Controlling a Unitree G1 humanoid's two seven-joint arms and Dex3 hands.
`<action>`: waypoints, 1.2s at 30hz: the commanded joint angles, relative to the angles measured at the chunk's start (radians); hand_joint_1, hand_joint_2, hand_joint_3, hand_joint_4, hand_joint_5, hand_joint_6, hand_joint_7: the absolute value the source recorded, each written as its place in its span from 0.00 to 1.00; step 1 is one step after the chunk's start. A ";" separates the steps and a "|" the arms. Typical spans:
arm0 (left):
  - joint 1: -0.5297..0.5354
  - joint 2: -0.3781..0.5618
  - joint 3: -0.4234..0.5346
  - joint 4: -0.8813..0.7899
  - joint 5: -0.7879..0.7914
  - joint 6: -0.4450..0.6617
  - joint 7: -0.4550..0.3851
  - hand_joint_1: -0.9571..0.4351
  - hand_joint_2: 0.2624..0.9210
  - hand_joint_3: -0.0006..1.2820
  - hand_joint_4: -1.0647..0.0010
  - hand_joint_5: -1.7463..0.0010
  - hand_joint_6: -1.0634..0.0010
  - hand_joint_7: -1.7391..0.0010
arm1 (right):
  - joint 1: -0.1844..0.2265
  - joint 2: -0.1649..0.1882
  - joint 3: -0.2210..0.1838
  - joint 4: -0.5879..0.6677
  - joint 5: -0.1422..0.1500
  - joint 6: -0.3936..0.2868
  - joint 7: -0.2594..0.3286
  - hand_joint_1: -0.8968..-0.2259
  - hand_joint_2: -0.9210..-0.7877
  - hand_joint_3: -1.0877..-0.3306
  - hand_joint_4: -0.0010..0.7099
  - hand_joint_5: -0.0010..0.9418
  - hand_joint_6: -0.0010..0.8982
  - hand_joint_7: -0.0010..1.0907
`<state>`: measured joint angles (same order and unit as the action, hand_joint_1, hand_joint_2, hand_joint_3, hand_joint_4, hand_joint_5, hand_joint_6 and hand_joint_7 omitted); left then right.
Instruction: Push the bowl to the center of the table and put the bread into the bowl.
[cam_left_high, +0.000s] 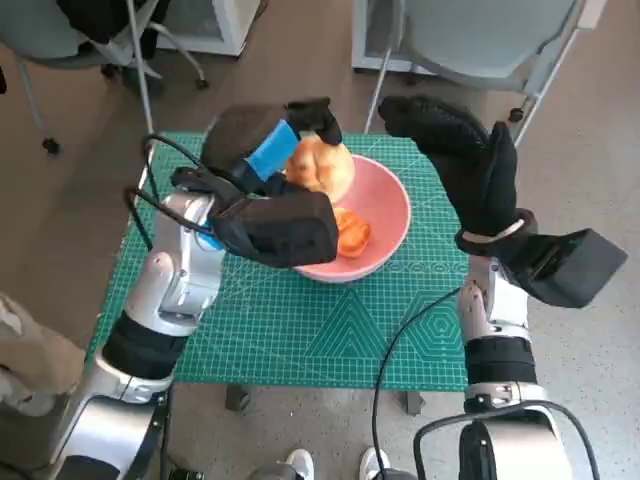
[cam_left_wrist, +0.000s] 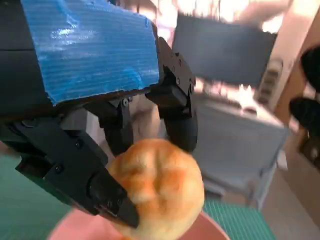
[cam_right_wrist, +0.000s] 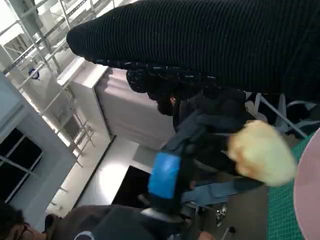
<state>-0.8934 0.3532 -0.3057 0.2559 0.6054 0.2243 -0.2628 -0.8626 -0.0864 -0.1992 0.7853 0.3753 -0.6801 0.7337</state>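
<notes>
No text, label, brand or number can be read in any view. The green cutting mat (cam_left_high: 330, 330) carries printed grid lines, a triangle and hexagon patterns on the stretch nearer the robot than the pink bowl (cam_left_high: 385, 215), and a row of tiny marks runs along the mat just beside the bowl's right side, too small to make out. The blue tape (cam_left_wrist: 92, 47) on the left hand (cam_left_high: 275, 150) bears no writing.
</notes>
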 joint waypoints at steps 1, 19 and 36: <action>-0.023 -0.001 0.008 0.043 -0.044 -0.013 -0.048 0.59 0.87 0.03 0.90 0.94 0.85 0.86 | 0.008 0.004 -0.003 0.006 0.002 0.000 -0.003 0.24 0.00 0.27 0.05 0.01 0.00 0.17; -0.006 0.019 0.003 0.115 -0.033 -0.131 0.010 0.37 0.88 0.01 1.00 1.00 0.89 0.95 | 0.009 0.005 -0.001 0.004 0.001 -0.004 -0.004 0.24 0.00 0.28 0.06 0.01 0.00 0.17; 0.070 0.051 0.154 0.024 -0.152 -0.222 0.079 0.19 1.00 0.21 1.00 1.00 0.90 0.96 | 0.014 0.001 0.009 -0.057 0.003 0.022 -0.015 0.24 0.00 0.28 0.05 0.00 0.00 0.17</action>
<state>-0.8615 0.3962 -0.2238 0.3361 0.5221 0.0279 -0.2194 -0.8625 -0.0853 -0.1944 0.7478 0.3780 -0.6779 0.7303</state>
